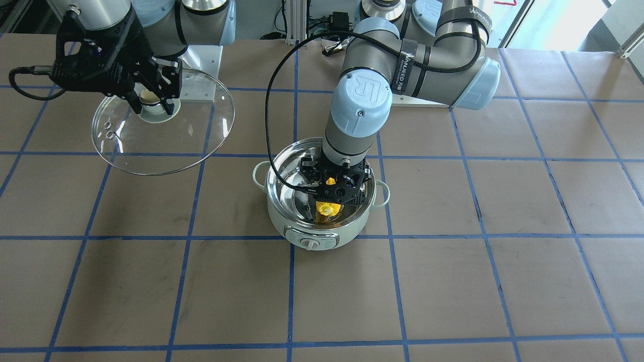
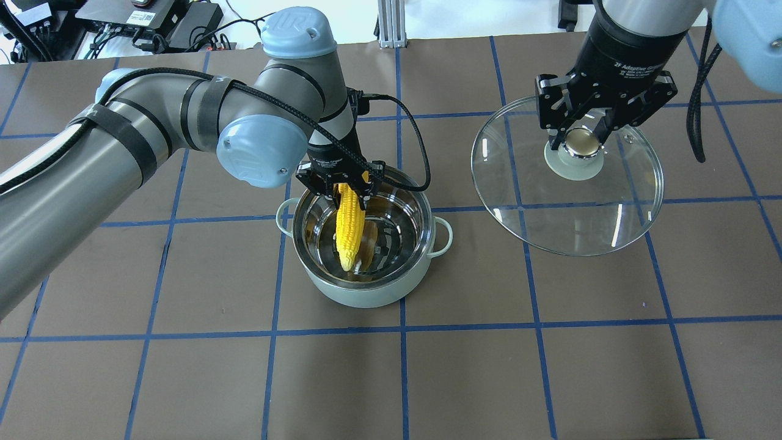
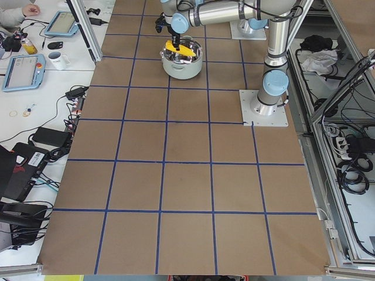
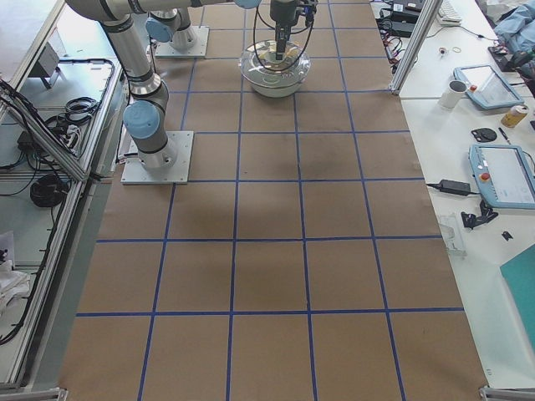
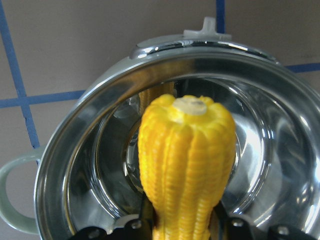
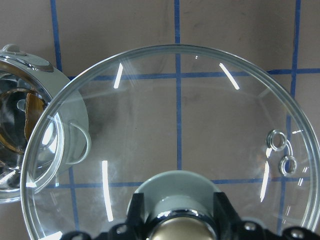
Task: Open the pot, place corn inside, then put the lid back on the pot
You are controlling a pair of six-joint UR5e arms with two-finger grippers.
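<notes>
Corn (image 2: 348,232) hangs inside pot (image 2: 360,294), L gripper (image 2: 348,192) jaws clamped on its upper end. R gripper (image 2: 580,142) jaws clamp lid (image 2: 550,214) knob, raised beside pot. Next, prob.: release corn, retract, then lid on.

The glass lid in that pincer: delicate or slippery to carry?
Probably fragile: the lid is clear glass. Likely stiff: held by its knob alone, the rim shows no sag. The right pincer grips only that round knob, so it might slip.
</notes>
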